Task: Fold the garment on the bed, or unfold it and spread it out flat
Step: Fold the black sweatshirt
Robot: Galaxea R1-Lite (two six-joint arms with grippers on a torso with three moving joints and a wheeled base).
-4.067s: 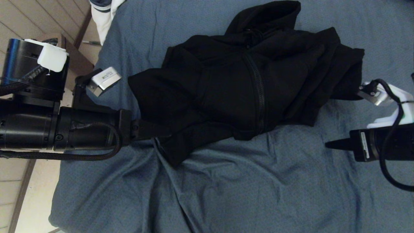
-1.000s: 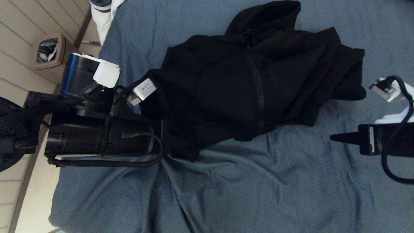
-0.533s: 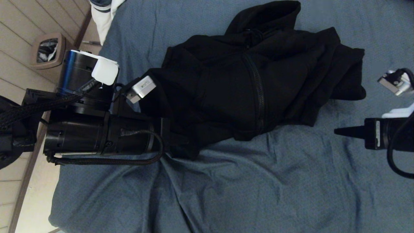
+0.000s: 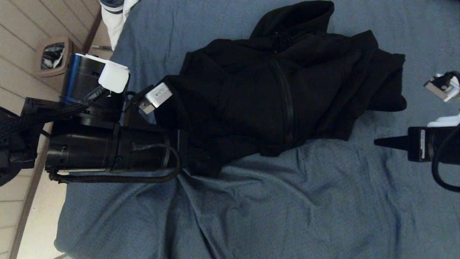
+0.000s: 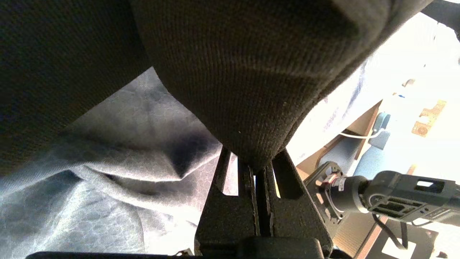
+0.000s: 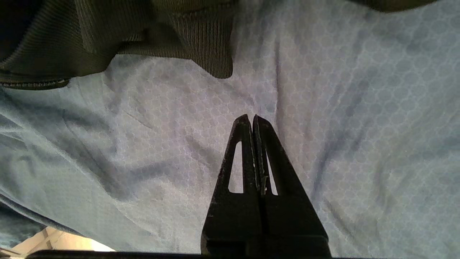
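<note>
Near us the left claw (image 5: 256, 169) is clamped on the black hoodie (image 4: 280, 90), bunched mid-bed (image 4: 251, 216). We judge a fold in hand; next, open the right claw and reach for the hem. Right claw (image 6: 253, 120) clenched, holding nothing.

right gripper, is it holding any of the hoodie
No, the right gripper is shut on nothing, over bare bed clear of the hoodie.
</note>
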